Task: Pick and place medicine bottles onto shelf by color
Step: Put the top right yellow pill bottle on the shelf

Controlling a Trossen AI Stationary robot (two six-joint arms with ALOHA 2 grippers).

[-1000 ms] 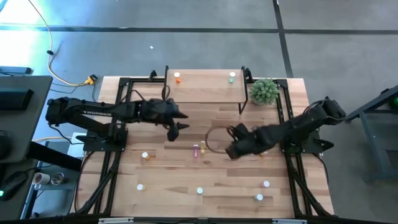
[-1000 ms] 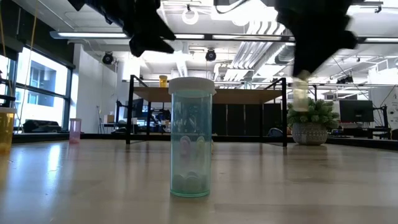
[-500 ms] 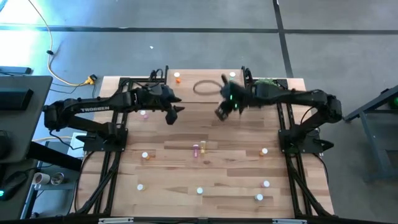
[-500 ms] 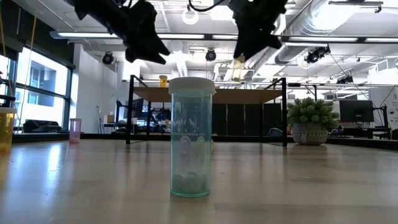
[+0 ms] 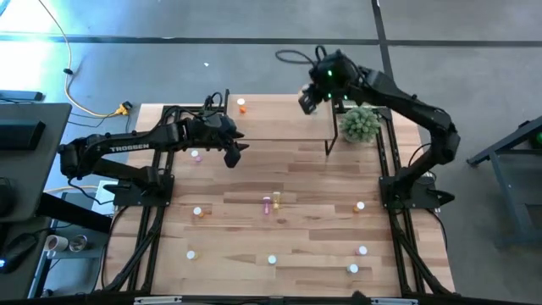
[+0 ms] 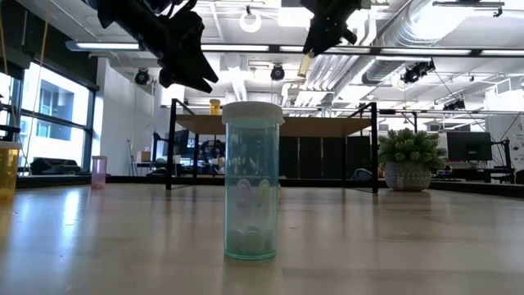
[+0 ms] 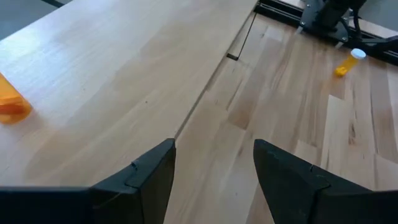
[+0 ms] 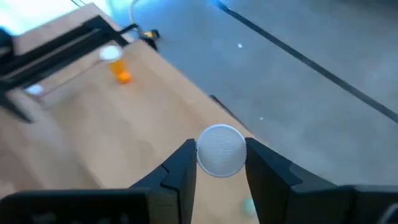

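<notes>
The right claw (image 5: pixel 306 100), clamped on a white-capped bottle (image 8: pixel 219 149), hung above the shelf's (image 5: pixel 275 119) far right end beside the green bottle, while the left claw (image 5: pixel 238 153), spread and empty, waited over the shelf's near edge
</notes>
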